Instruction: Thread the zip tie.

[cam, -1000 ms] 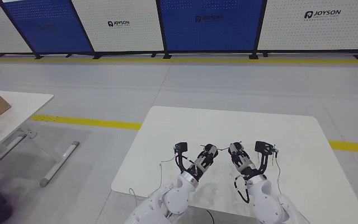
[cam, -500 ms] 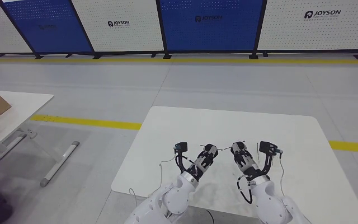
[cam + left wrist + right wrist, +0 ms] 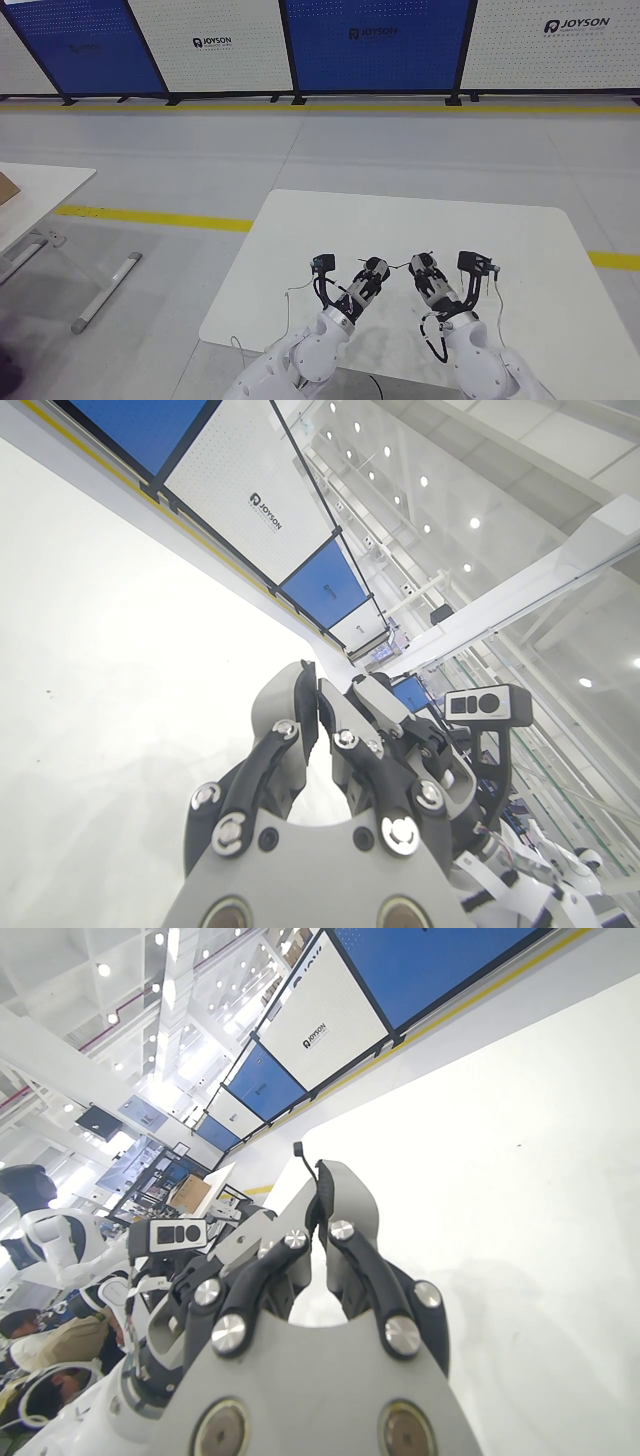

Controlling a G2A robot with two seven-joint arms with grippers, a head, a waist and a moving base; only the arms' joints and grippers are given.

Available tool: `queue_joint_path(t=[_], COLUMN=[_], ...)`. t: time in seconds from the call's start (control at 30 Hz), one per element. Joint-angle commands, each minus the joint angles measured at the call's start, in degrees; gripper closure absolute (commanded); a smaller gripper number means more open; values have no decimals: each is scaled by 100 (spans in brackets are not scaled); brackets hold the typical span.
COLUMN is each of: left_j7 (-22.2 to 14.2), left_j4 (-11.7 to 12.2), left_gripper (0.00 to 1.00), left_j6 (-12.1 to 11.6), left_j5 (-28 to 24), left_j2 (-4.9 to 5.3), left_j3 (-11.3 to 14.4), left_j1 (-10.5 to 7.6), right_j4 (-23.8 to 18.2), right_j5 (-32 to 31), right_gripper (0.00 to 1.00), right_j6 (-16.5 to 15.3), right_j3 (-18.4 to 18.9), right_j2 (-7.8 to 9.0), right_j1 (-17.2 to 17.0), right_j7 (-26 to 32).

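Right claw (image 3: pixel 317 1174) has rolled back a touch; at lower centre it pinches the zip tie (image 3: pixel 306 1162), head poking toward the left claw (image 3: pixel 316 681), itself pressed together, likely for threading.

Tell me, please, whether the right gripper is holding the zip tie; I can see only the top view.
Observer: Yes. The right wrist view shows the right gripper shut on the zip tie, a thin black strip pinched between its jaws.
Operator: Which end sticks out, please?
Observer: The head end. The small square head stands just beyond the closed jaws.
Operator: And is the left gripper open?
Observer: No. The left wrist view shows the left gripper shut, jaws pressed together. I cannot tell whether anything is between them.
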Motion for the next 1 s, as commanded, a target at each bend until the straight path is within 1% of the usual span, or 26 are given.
queue_joint_path(t=[0.0, 0.17, 0.53, 0.83, 0.97], left_j7=[0, 0, 0, 0, 0], left_j4=[0, 0, 0, 0, 0], left_gripper=[100, 100, 100, 100, 100], left_j6=[0, 0, 0, 0, 0], left_j5=[0, 0, 0, 0, 0], left_j2=[0, 0, 0, 0, 0], left_j3=[0, 0, 0, 0, 0], left_j1=[0, 0, 0, 0, 0], right_j4=[-37, -41, 97, 36, 87], right_j5=[23, -14, -70, 123, 116], right_gripper=[100, 100, 100, 100, 100], right_j6=[-13, -19, 38, -88, -81], right_j3=[41, 101, -31, 79, 61], right_j2=[0, -1, -45, -61, -70], right_j1=[-26, -47, 79, 4, 10], right_j7=[-18, 38, 283, 207, 274])
